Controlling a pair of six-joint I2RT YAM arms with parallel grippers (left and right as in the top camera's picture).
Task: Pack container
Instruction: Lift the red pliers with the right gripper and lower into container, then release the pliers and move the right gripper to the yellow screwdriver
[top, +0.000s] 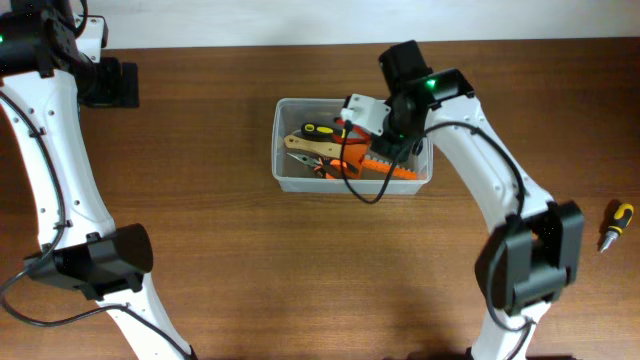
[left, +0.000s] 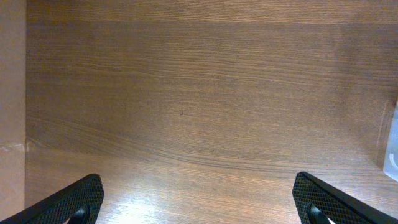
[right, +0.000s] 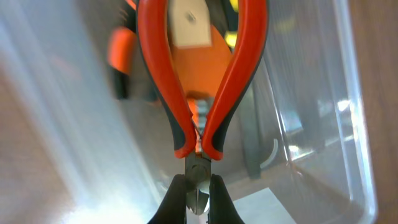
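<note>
R end effector (right: 198, 194): jaws narrow, pinched on the metal head of the red-handled cutters (right: 244, 74). It hangs over the right half of the container (top: 279, 150), approx at the rim. The cutters' handles point away from the fingers, down into the container; the wrist view shows its clear wall (right: 348, 124) alongside.

L end effector (left: 198, 194): jaws spread wide, holding nothing, over bare worktop (left: 199, 93). It sits well apart from the container, to its left and toward the far edge in the overhead view.

Counts: 1 container, 2 arms, 1 screwdriver (top: 616, 226) (yellow/black handle) lying on the worktop well to the right of the container. Inside the container: an orange tool (top: 388, 170), a yellow/black handle (top: 320, 129) and a tan-handled scraper (top: 303, 147); exact total can't tell, the arm covers part.

Container: open side up, long axis running left-right in the overhead view.
</note>
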